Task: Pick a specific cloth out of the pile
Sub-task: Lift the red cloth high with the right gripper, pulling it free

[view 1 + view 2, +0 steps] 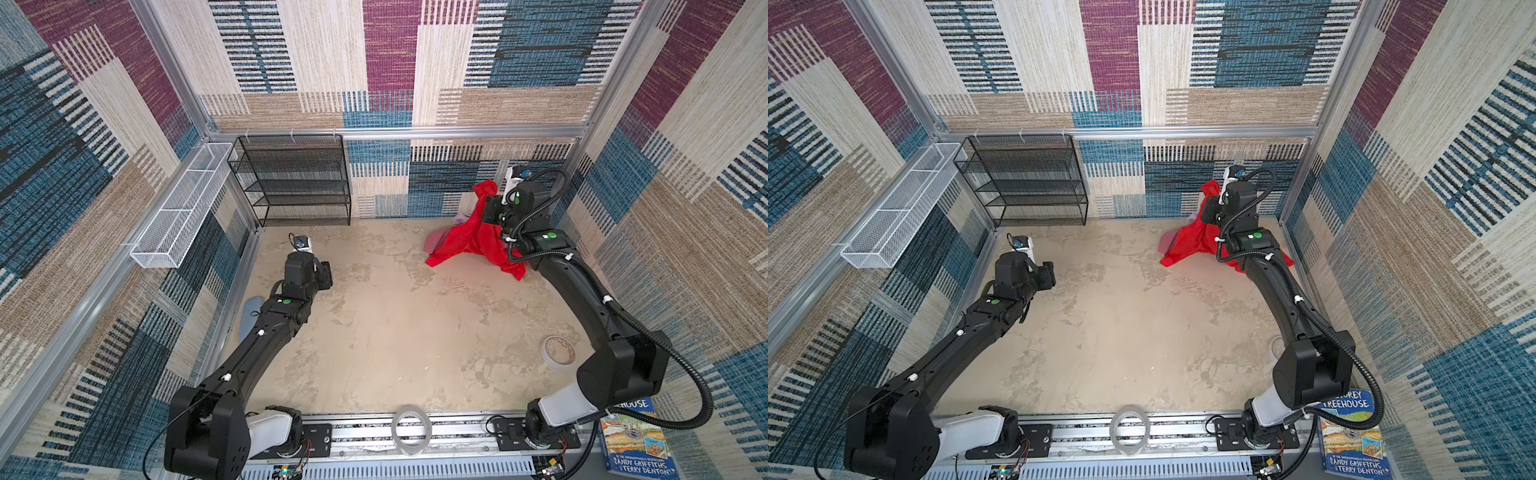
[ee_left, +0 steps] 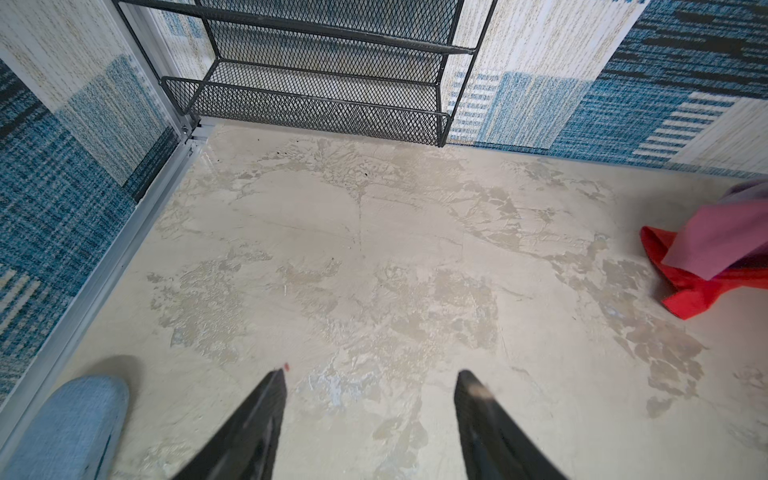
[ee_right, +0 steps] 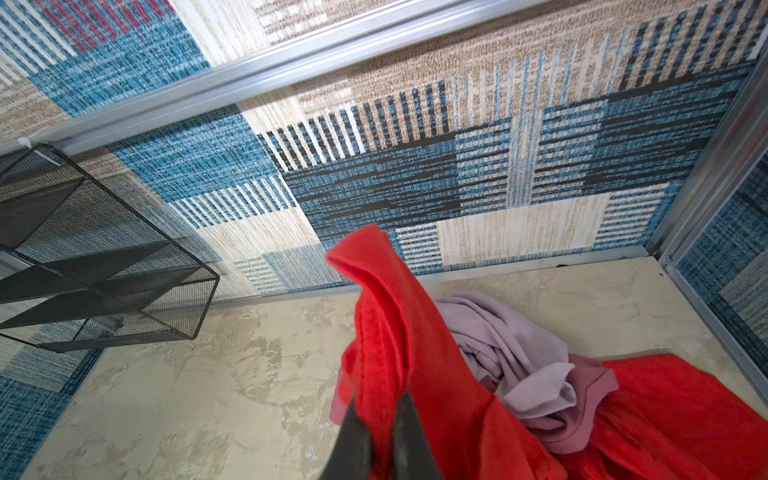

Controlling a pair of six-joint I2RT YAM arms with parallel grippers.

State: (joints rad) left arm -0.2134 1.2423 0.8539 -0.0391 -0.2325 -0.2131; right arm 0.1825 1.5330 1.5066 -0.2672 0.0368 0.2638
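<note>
Black mesh rack (image 1: 297,180) — tape roll (image 1: 559,351), book (image 1: 636,440)

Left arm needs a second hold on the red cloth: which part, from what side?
Likely the flat corner of the red cloth lying on the table, nearest the left gripper. Come from the left, low: that edge faces it, right by the pink cloth.

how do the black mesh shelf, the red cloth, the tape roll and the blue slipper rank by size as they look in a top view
1. black mesh shelf
2. red cloth
3. and 4. tape roll and blue slipper: similar, unsure, since the left arm hides part of the slipper.
</note>
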